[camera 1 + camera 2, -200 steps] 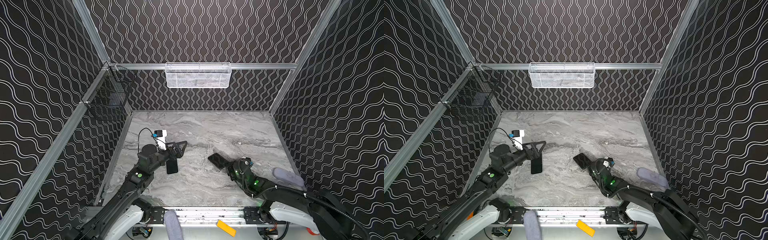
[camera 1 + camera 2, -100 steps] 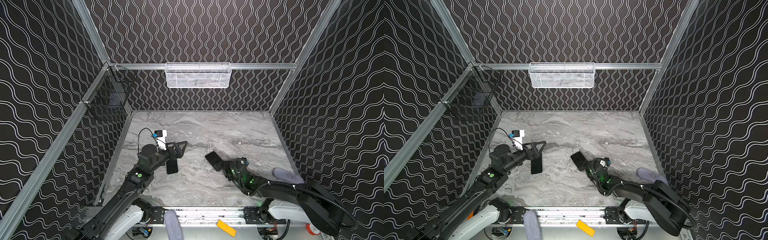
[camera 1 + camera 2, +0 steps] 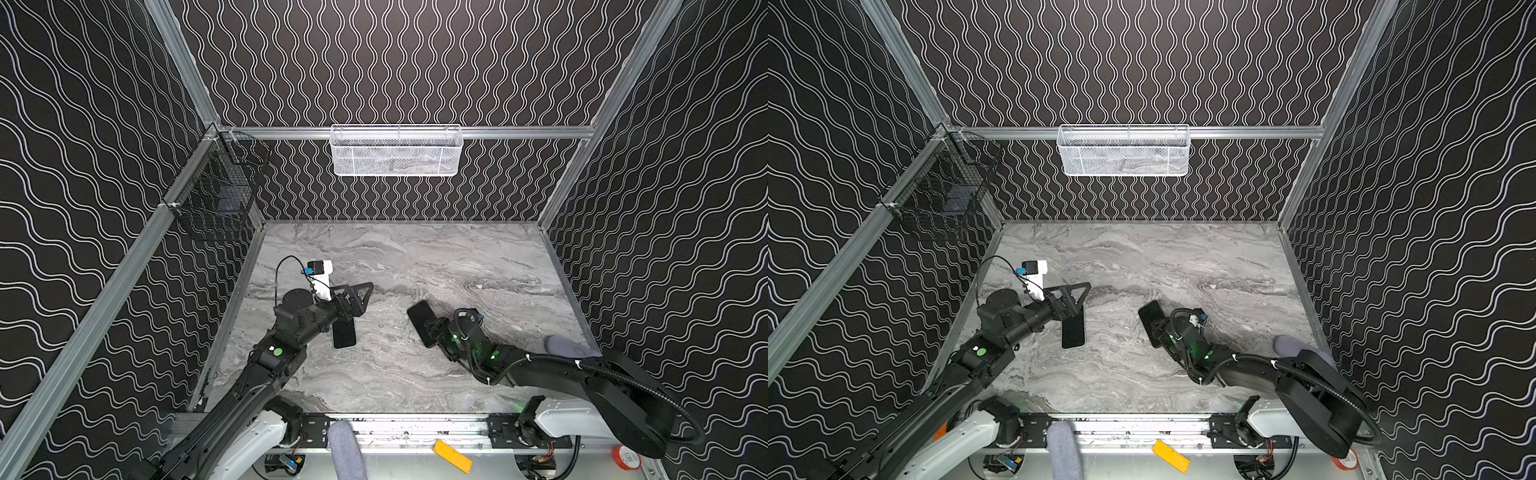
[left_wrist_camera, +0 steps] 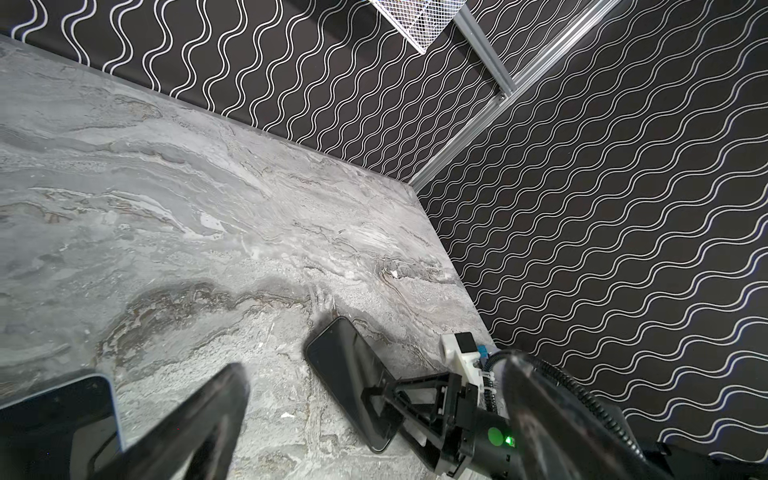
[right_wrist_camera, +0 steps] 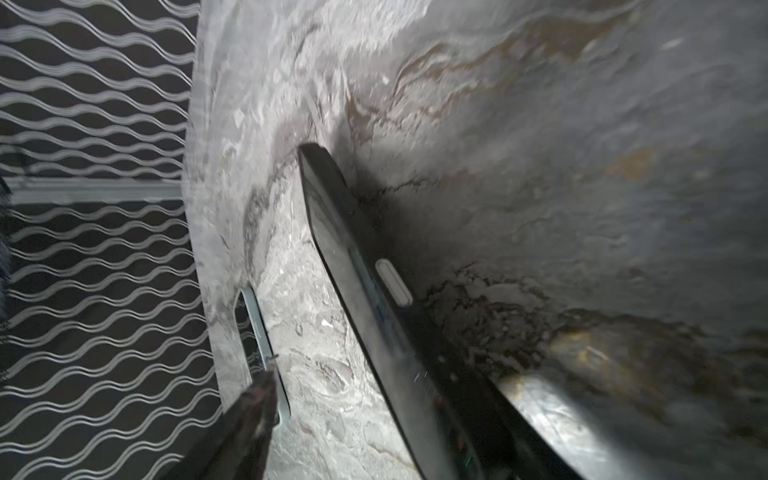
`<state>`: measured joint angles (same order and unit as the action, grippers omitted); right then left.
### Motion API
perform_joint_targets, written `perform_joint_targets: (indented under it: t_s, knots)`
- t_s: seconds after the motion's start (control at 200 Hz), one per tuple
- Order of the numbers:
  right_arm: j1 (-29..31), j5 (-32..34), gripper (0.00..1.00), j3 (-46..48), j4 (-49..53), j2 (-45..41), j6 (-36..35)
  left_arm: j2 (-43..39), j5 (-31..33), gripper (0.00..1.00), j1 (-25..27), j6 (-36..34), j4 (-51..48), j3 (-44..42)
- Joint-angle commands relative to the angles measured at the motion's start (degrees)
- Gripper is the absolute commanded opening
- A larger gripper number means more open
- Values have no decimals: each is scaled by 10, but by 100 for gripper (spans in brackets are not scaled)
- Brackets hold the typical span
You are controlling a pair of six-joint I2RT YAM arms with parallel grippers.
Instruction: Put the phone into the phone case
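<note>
The phone (image 3: 344, 336) is a glossy black slab with a pale blue rim, lying flat at the table's left; it also shows as the phone (image 4: 54, 419). My left gripper (image 3: 352, 308) hovers over its far end, jaws wide open and empty. The phone case (image 3: 420, 322) is dark, with a pale side button (image 5: 393, 282), and lies right of centre. My right gripper (image 3: 434, 332) is open low over the near end of the case. The case (image 4: 345, 374) rests between the fingers against one finger (image 5: 540, 415), unclamped. The other finger (image 5: 249, 415) stands well apart.
A white mesh basket (image 3: 395, 151) hangs on the back wall and a black wire basket (image 3: 216, 195) on the left wall. Patterned walls close three sides of the marble table (image 3: 415, 266). An orange tag (image 3: 453, 456) lies below the front rail.
My right gripper's jaws have gone from shut to open, and it has slid slightly left together with the case. The left arm and the phone have stayed still.
</note>
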<state>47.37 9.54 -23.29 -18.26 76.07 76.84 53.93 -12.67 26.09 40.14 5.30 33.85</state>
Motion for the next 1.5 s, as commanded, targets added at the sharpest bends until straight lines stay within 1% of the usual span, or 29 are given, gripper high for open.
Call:
perform_joint_targets:
  t_s: [0.0,0.27,0.415,0.485,0.586,0.666,0.701,0.776,0.851,0.946,1.096,1.141,1.201,1.266,1.321,1.376,1.421,1.451,1.497]
  knots:
    - [6,-26,78,-14,6,17,-27,-1,6,99,-2,-15,-3,9]
    - [15,-85,81,-43,-27,72,-41,-10,13,99,-2,-22,-21,17]
    - [17,-118,85,-49,-49,102,-21,-16,17,99,-3,-26,-33,20]
    - [22,-117,86,-49,-48,107,-19,-19,19,99,-3,-27,-39,21]
    - [26,-111,90,-59,-23,102,-31,-23,21,99,-3,-26,-43,23]
    - [30,-114,96,-91,28,105,-57,-25,26,99,-3,-32,-52,27]
    - [30,-114,97,-115,69,110,-75,-26,30,99,-3,-37,-58,30]
    - [32,-101,99,-159,149,119,-112,-28,42,99,-4,-46,-77,34]
    - [35,-78,99,-170,189,108,-126,-31,55,99,-3,-56,-97,42]
    - [36,-30,99,-166,229,67,-137,-43,85,99,-4,-71,-128,56]
    - [37,57,99,-171,285,-24,-182,-60,148,98,-5,-112,-184,93]
    - [37,86,99,-178,302,-48,-204,-60,169,99,-6,-125,-203,109]
    - [36,139,99,-189,316,-80,-244,-52,226,99,-6,-140,-232,131]
    - [34,224,99,-212,351,-113,-286,-31,320,99,-8,-151,-271,160]
    - [33,307,99,-219,347,-144,-339,-8,415,99,-10,-166,-290,177]
    - [27,386,99,-208,313,-175,-403,16,522,98,-17,-179,-295,180]
    - [14,439,99,-186,265,-201,-459,32,595,98,-23,-214,-272,166]
    - [1,456,99,-165,221,-221,-502,39,634,98,-30,-232,-243,148]
    - [-29,457,99,-127,154,-252,-557,36,658,98,-45,-273,-167,107]
